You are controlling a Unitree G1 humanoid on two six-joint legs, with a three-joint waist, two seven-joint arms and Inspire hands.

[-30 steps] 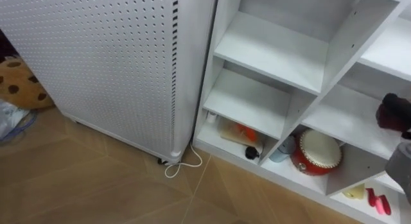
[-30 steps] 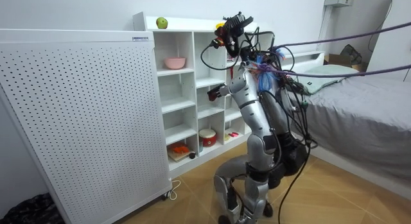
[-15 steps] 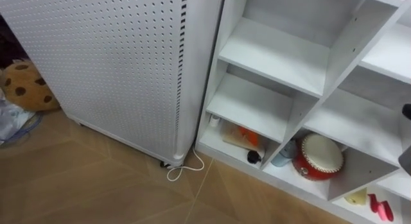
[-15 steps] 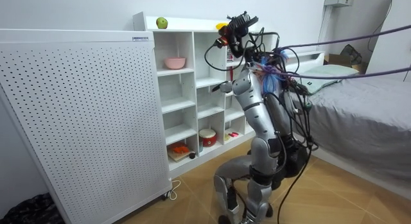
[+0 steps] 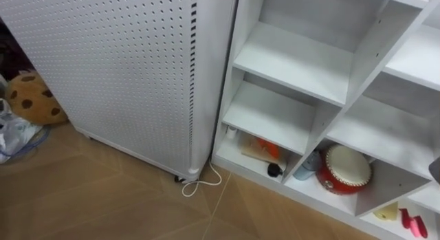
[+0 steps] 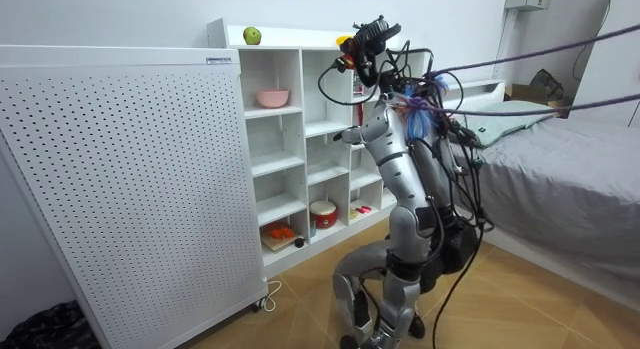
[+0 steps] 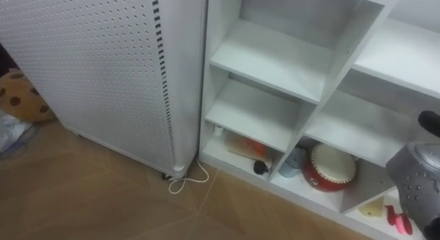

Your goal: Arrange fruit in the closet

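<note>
Left eye view: we were looking down at the closet (image 5: 289, 58), near shelves bare. Room view: a green apple (image 6: 251, 35) sat on the closet's top, so we'd guess most arranging was left. Right eye view: right hand (image 7: 432, 123) at far right, fingers impossible to tell.

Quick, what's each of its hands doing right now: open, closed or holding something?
Left hand: cannot be told.
Right hand: cannot be told; it is up at the white open-fronted shelf unit.
</note>
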